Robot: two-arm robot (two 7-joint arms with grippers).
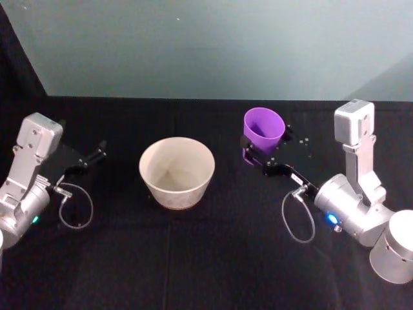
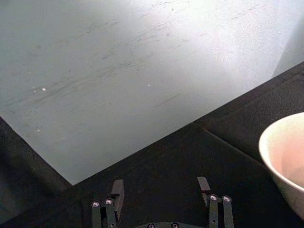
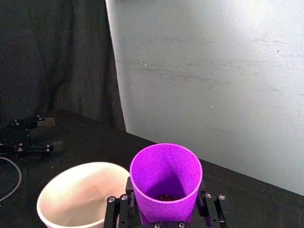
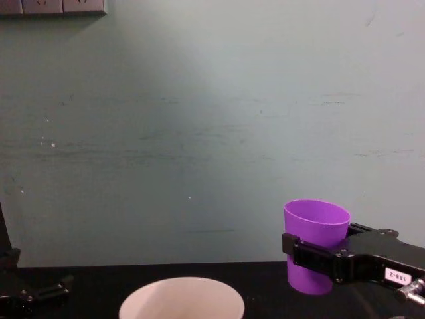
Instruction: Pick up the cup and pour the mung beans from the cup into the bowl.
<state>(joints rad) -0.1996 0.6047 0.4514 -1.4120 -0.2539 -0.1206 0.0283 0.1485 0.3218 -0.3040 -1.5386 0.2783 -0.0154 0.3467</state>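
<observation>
Right gripper: fingers clamped on either side of the cup, low on its wall. In the right wrist view the two fingers bracket the purple cup at its lower half. Cup upright, mouth open upward, right of the bowl and a little farther back, near it but not touching.

Inside the cup: a small cluster of dark specks at the bottom, probably the mung beans, though too small to be sure.

Chest view: cup held by the gripper coming in from the right; its rim stands higher than the bowl rim.

Bowl: cream, wide, on the black table, about centre. Interior looks bare.

Left gripper: left of the bowl, apart from it, fingers spread with nothing between them.
</observation>
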